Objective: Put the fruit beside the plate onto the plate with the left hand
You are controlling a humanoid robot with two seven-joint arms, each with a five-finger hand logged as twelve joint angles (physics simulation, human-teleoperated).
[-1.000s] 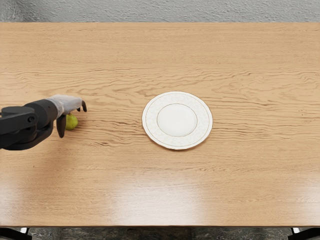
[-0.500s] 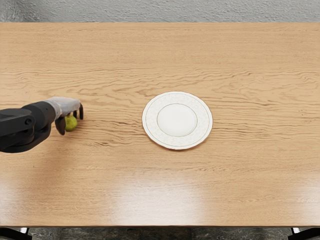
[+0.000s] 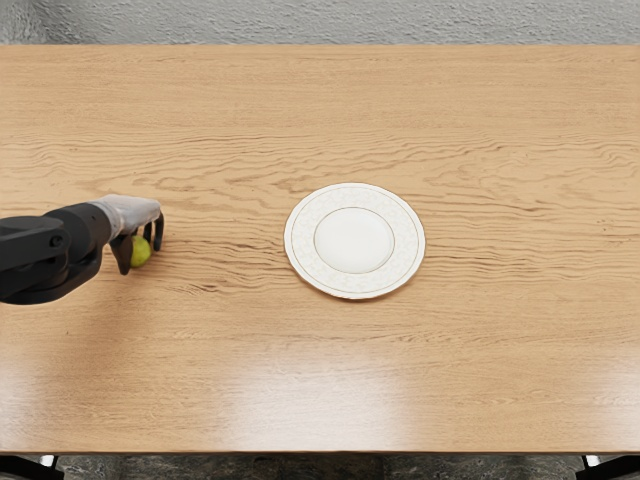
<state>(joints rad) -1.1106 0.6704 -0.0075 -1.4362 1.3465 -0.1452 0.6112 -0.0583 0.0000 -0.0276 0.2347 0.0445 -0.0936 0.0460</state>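
Observation:
A small yellow-green fruit (image 3: 141,252) lies on the wooden table at the far left, well left of the plate. My left hand (image 3: 139,236) comes in from the left edge and sits over the fruit, its fingers curled down around it and covering most of it. The fruit still rests on the table surface. The white round plate (image 3: 354,200) stands near the table's middle, with nothing on it.
The wooden table (image 3: 400,380) reaches nearly to all picture edges, with its far edge at the top and front edge at the bottom. The dark left forearm (image 3: 40,255) lies along the left side.
The left hand's fingers have closed down around the fruit, and the hand has drawn slightly left and lower. More of the fruit is now covered.

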